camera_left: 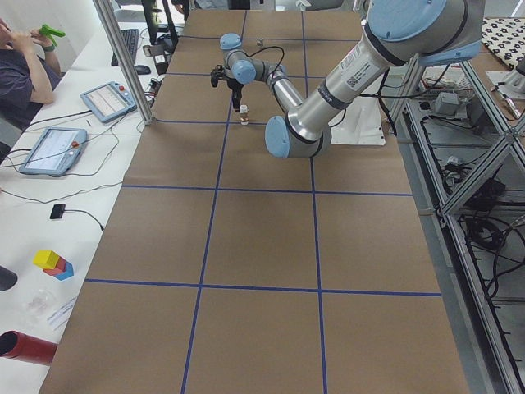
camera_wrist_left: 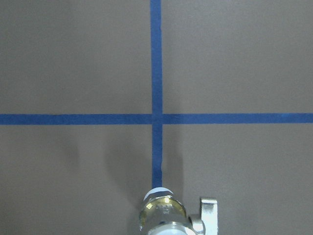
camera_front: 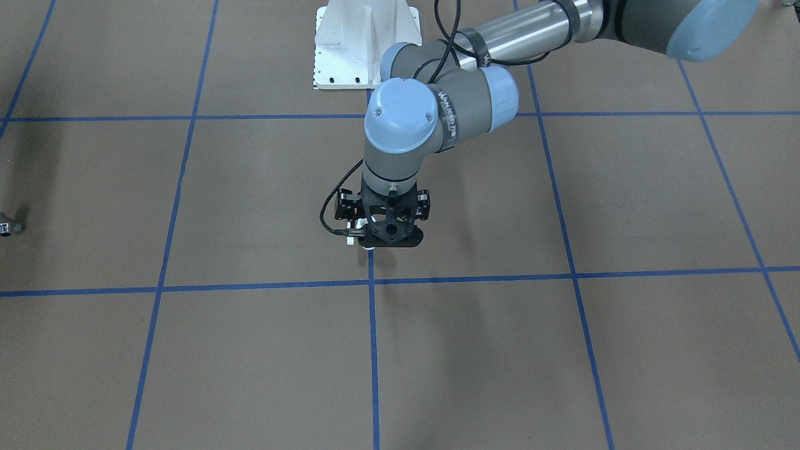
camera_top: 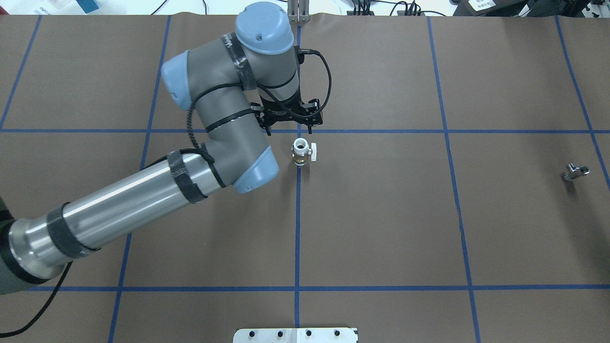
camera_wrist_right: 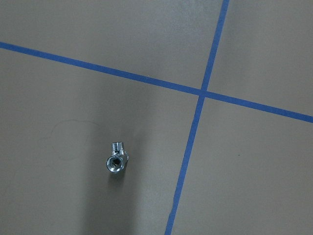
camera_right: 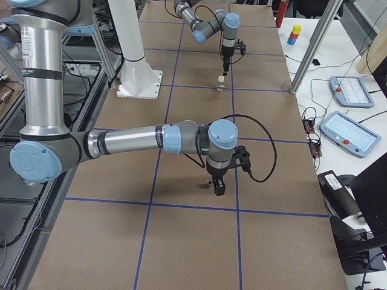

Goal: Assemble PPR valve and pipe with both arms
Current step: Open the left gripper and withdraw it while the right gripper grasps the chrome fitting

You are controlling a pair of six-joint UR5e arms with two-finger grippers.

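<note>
The PPR valve [camera_top: 301, 152] stands upright on the brown table, white socket end up and white handle to the side. It shows at the bottom edge of the left wrist view [camera_wrist_left: 166, 215] and far off in the right side view [camera_right: 221, 83]. My left gripper [camera_top: 291, 121] points down close over it; its fingers are open. The pipe [camera_top: 575, 171], a small shiny silver fitting, lies far to the right, and the right wrist view [camera_wrist_right: 116, 160] shows its open end. My right gripper [camera_right: 217, 187] hangs just above it; I cannot tell its state.
Blue tape lines divide the brown table into squares. The white bolted pedestal [camera_front: 362, 44] stands at the robot's side of the table. Tablets [camera_left: 51, 149] and a seated person [camera_left: 20, 70] are beside the table, and so is a red cylinder [camera_left: 25, 349].
</note>
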